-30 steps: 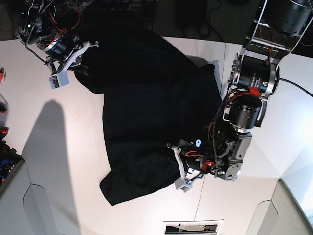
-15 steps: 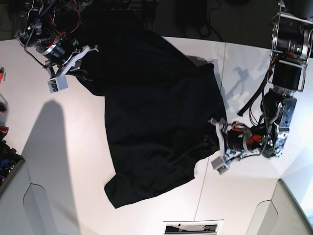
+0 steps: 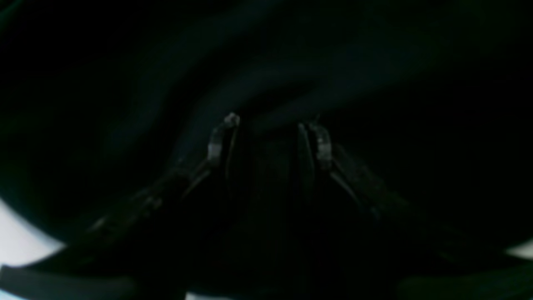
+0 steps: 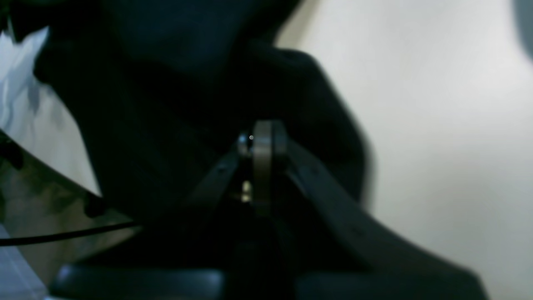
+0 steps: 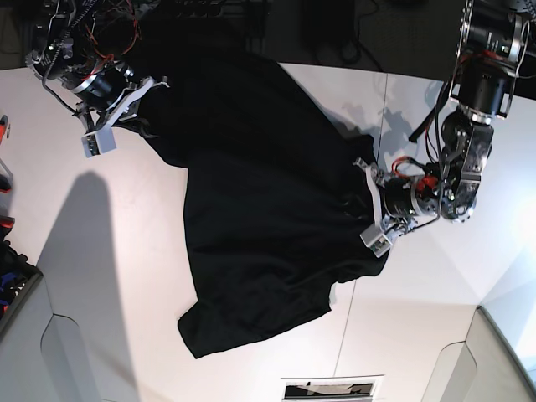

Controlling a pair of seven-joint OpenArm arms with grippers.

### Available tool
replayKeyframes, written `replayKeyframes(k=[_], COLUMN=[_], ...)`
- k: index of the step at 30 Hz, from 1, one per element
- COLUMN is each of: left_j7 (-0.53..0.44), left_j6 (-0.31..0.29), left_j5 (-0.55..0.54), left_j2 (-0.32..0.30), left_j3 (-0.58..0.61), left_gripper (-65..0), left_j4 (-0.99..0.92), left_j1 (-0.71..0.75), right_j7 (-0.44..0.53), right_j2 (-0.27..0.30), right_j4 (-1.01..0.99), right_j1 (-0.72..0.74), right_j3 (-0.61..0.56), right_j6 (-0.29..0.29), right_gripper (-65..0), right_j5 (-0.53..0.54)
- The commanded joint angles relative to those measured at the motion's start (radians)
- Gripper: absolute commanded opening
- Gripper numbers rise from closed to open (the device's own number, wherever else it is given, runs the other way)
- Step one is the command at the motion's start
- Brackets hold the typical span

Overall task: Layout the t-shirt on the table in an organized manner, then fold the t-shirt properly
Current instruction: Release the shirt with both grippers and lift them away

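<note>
The black t-shirt (image 5: 260, 201) lies crumpled on the white table (image 5: 100, 251), running from the far left corner toward the near middle. No graphic shows. My right gripper (image 5: 136, 115) is at the shirt's far left corner. In the right wrist view the right gripper (image 4: 262, 133) has its fingers pressed together, with no cloth between them. My left gripper (image 5: 358, 209) is at the shirt's right edge. In the left wrist view the left gripper (image 3: 270, 125) has its fingers a little apart, with a thick bunch of t-shirt (image 3: 291, 50) cloth between them.
A thin dark seam (image 5: 382, 126) crosses the table beside the left arm. Red-handled tools (image 5: 4, 180) and a dark bin (image 5: 12, 285) sit at the left edge. A label plate (image 5: 331, 389) lies at the near edge. The shirt's far part reaches the dark back edge.
My left gripper swung from the shirt's near middle out to the right and farther back, and the shirt's right edge came with it. The right arm barely moved.
</note>
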Motion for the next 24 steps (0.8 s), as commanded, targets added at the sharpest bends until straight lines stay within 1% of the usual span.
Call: replayKeyframes(k=[1, 6, 8, 10, 11, 13, 14, 17, 18, 20, 21, 23, 24], left_j7=[0.077, 0.021, 0.008, 0.014, 0.031, 0.103, 0.148, 0.280, 0.309, 0.316, 0.315, 0.316, 0.316], left_j6=[0.053, 0.053, 0.054, 0.091, 0.114, 0.111, 0.098, 0.022, 0.002, 0.002, 0.002, 0.002, 0.002], left_j5=[0.100, 0.167, 0.175, 0.157, 0.124, 0.006, -0.068, -0.301, -0.333, -0.352, -0.360, -0.369, -0.368], left_j2=[-0.022, -0.023, -0.023, -0.029, -0.037, -0.055, -0.068, -0.112, -0.124, -0.152, -0.162, -0.174, -0.177], left_j3=[-0.002, -0.002, -0.002, -0.002, -0.002, -0.002, -0.002, -0.002, -0.002, -0.002, -0.002, -0.002, -0.002], left_gripper=[-39.7, -39.8, -39.8, -39.8, -39.8, -39.8, -39.8, -39.8, -39.8, -39.8, -39.7, -39.8, -39.8], left_j4=[-0.060, -0.304, -0.370, -0.394, -0.390, -0.359, -0.324, -0.171, -0.110, 0.011, 0.069, 0.174, 0.220], left_j1=[-0.033, -0.213, -0.280, -0.328, -0.344, -0.369, -0.372, -0.345, -0.328, -0.283, -0.260, -0.210, -0.182], right_j7=[0.022, 0.023, 0.028, 0.035, 0.035, 0.035, 0.035, 0.039, 0.039, 0.043, 0.047, 0.062, 0.072], right_j2=[0.005, 0.004, 0.005, 0.004, 0.004, -0.002, -0.002, -0.004, -0.007, -0.020, -0.027, -0.050, -0.066], right_j4=[0.019, 0.019, 0.019, 0.019, 0.019, 0.019, 0.019, 0.016, 0.012, -0.004, -0.019, -0.058, -0.082], right_j1=[0.006, 0.006, 0.007, 0.008, 0.013, 0.029, 0.039, 0.066, 0.077, 0.098, 0.110, 0.134, 0.144], right_j3=[0.004, 0.004, 0.004, 0.004, 0.004, 0.004, 0.004, 0.003, 0.001, -0.007, -0.016, -0.039, -0.053], right_j6=[0.000, -0.003, -0.003, -0.003, -0.003, -0.004, -0.004, -0.004, -0.004, -0.004, -0.004, -0.004, -0.004], right_gripper=[-65.0, -65.0, -65.0, -65.0, -65.0, -65.0, -65.0, -65.0, -65.0, -65.0, -62.0, -43.0, -35.6], right_j5=[0.016, 0.017, 0.020, 0.026, 0.028, 0.026, 0.028, 0.027, 0.027, 0.026, 0.026, 0.024, 0.017])
